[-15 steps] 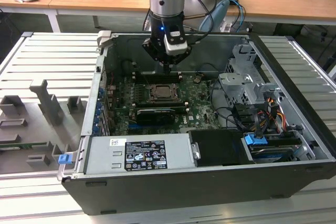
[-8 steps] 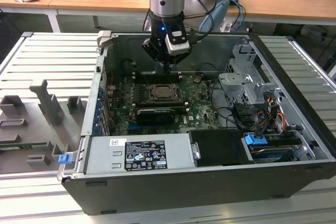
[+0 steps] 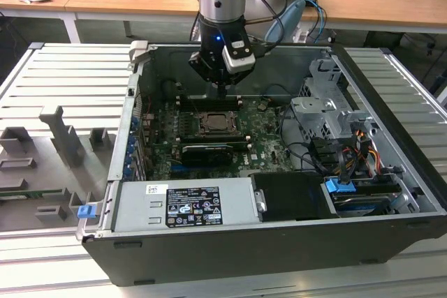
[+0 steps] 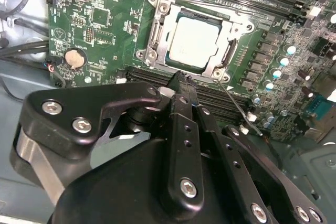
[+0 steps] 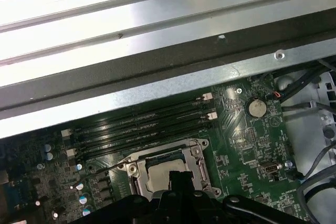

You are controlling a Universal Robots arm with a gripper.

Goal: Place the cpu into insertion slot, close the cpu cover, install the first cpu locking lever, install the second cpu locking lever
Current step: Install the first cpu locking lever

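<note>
Gripper (image 4: 181, 76) fingers were together with nothing visible between them, tips just beside the socket edge in the second wrist view. In the exterior view the insertion slot (image 3: 220, 125) sat at 6 o'clock of the gripper, with the drive cage (image 3: 325, 106) at 3 o'clock of the slot. The cpu (image 4: 195, 40) lay flat in the slot, and the cpu cover (image 4: 157, 38) was down over its rim. A thin wire lever (image 4: 239, 109) stuck out from one socket corner and looked unlatched.

Judgement: the cpu is light and rigid with a smooth matte lid, and fragile underneath, so edges only. The cover is thin stamped steel, stiff. The lever is a springy, slippery rod; take it near the free end. The green motherboard (image 4: 100, 35) likely flexes, so press lightly.
</note>
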